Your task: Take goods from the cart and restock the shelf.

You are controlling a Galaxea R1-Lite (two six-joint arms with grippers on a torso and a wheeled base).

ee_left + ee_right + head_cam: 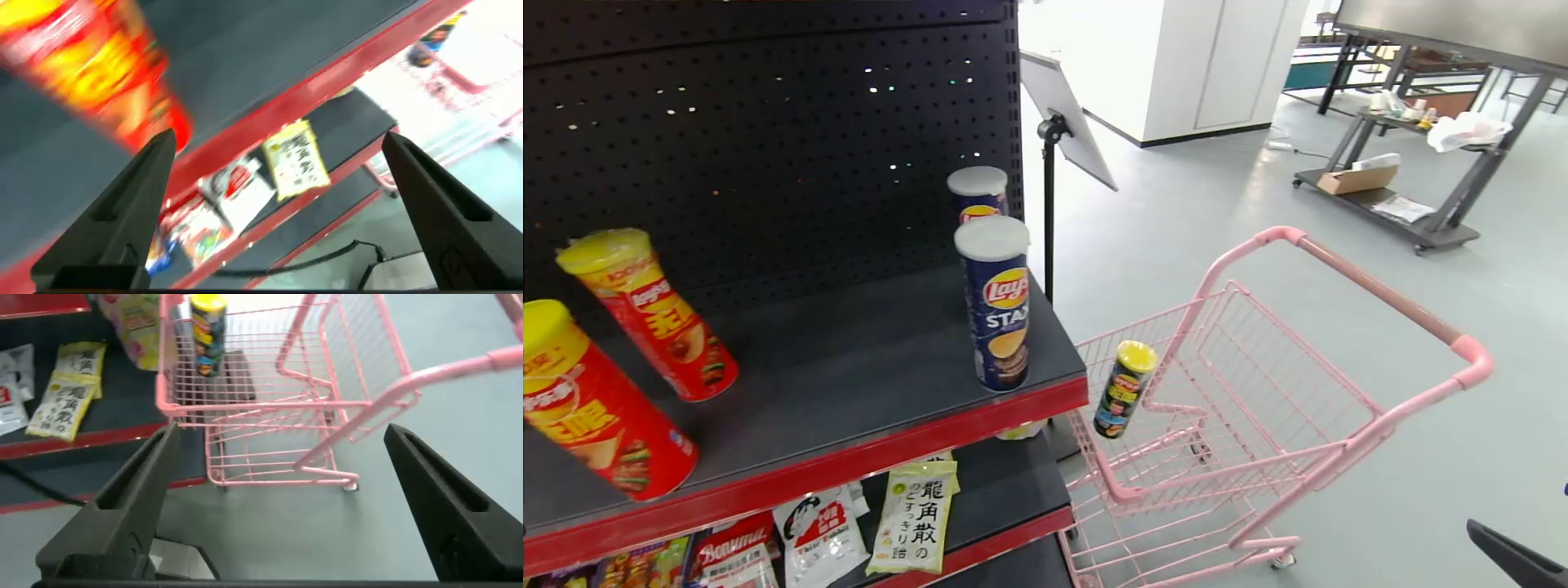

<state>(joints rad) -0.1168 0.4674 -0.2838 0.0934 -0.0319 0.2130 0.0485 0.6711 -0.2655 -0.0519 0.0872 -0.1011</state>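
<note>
A black can with a yellow lid (pixel 1125 389) stands tilted in the pink cart (pixel 1372 287), against its wall nearest the shelf. My right gripper (pixel 278 506) hangs open and empty above the floor beside the cart (pixel 245 400), with the can (pixel 208 331) well beyond its fingers. On the shelf's top board (pixel 849 359) stand two red cans (pixel 654 314) at the left and two blue cans (pixel 1001 302) at the right edge. My left gripper (pixel 278 204) is open and empty in front of the shelf's red edge, near a red can (pixel 90 57).
Snack packets (pixel 919 514) lie on the lower shelf. A sign on a black stand (pixel 1066 122) rises just behind the shelf's right end. A wheeled rack (pixel 1405 196) stands far back right. Open grey floor lies to the right of the cart.
</note>
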